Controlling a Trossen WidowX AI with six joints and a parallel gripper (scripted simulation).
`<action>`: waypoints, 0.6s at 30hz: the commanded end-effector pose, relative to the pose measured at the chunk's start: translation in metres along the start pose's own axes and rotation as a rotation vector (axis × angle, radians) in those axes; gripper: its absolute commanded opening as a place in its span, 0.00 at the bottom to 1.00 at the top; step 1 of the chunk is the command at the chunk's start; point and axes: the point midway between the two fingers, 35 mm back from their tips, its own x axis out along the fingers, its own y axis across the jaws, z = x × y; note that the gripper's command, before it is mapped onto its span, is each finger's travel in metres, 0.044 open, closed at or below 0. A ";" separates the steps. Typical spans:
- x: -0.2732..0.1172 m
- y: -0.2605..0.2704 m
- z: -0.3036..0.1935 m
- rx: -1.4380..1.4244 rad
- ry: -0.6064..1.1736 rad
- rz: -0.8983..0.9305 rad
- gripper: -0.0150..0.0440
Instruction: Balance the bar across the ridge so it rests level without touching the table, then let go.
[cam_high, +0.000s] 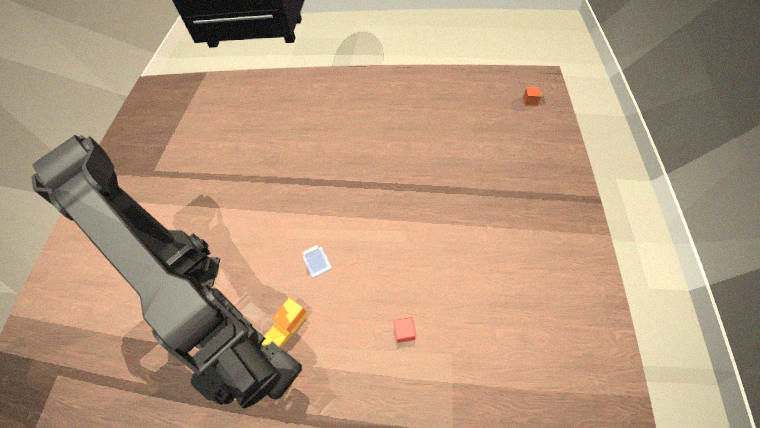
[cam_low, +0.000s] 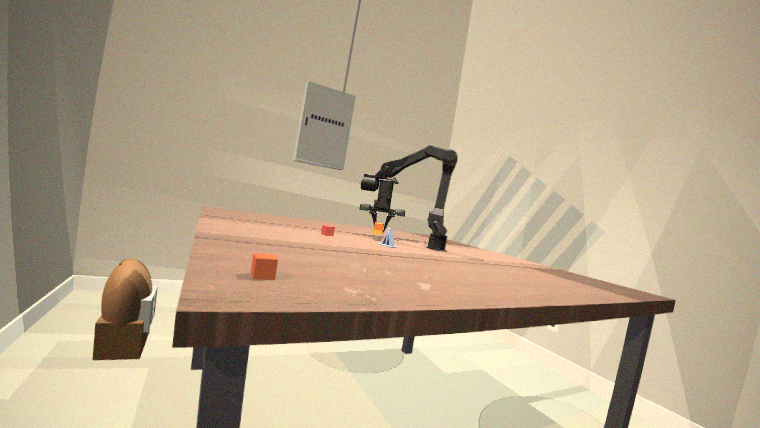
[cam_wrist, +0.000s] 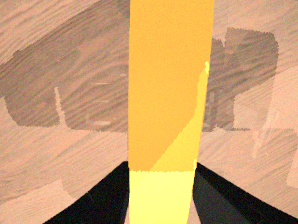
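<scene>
The yellow bar (cam_high: 277, 334) (cam_low: 378, 231) (cam_wrist: 160, 197) has a thicker, orange-shaded block (cam_high: 288, 317) at one end. My gripper (cam_low: 380, 227) (cam_wrist: 160, 168) is shut on the bar, one black finger against each side. The bar looks a little above the table in the exterior view. In the top view the hand hides the fingers and most of the bar's other half. The ridge (cam_high: 316, 261) (cam_low: 388, 238) is a pale blue-white wedge standing on the table, apart from the bar, beyond its block end. It is not visible in the wrist view.
A red block (cam_high: 404, 329) (cam_low: 327, 230) lies on the wooden table (cam_high: 478, 276) (cam_low: 425, 292) to the right of the bar in the top view. An orange cube (cam_high: 532, 96) (cam_low: 264, 266) lies near the table's far right corner there. The arm spans the left side.
</scene>
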 end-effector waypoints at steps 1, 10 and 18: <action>-0.012 0.003 0.000 -0.002 -0.001 0.011 0.25; -0.035 0.003 0.000 -0.002 0.000 0.011 0.25; -0.055 0.001 0.000 -0.003 0.000 0.011 0.25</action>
